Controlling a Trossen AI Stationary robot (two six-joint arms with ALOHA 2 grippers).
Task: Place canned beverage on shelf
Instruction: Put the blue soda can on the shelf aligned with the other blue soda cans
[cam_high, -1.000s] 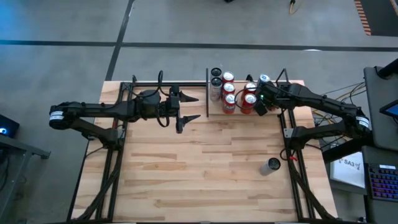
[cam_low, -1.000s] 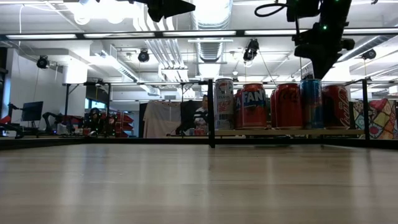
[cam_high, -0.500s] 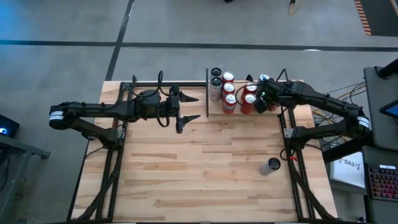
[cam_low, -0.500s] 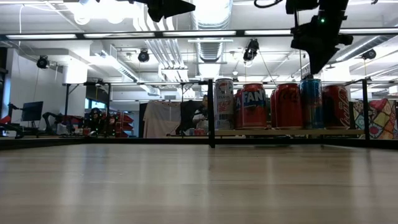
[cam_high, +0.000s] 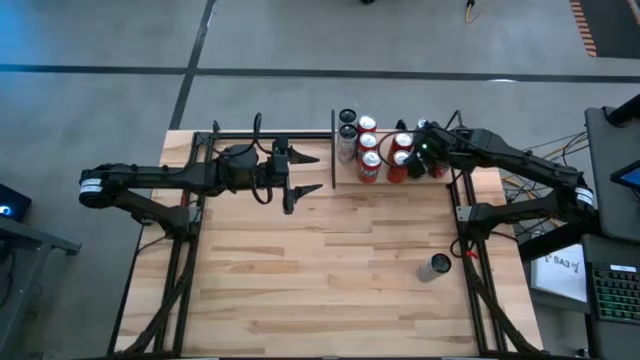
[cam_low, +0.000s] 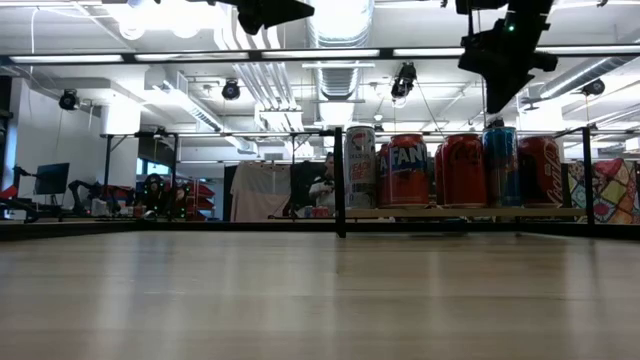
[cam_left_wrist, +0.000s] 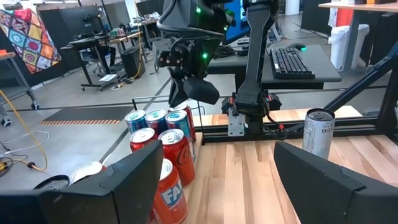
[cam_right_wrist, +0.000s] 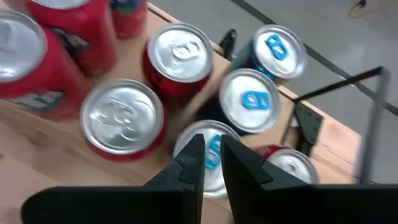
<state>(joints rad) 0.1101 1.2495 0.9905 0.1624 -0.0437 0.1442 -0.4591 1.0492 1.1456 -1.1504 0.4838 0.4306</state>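
The light-wood shelf with thin black rods sits at the upper right of the butcher-block bench, crowded with red, blue and silver cans. The right end effector hangs above them, closed and empty. Centre-left, the left end effector hovers open. A lone silver can stands lower right.

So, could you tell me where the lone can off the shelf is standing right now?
In the high view the lone can stands upright on the tabletop's near right part, apart from the shelf cluster.
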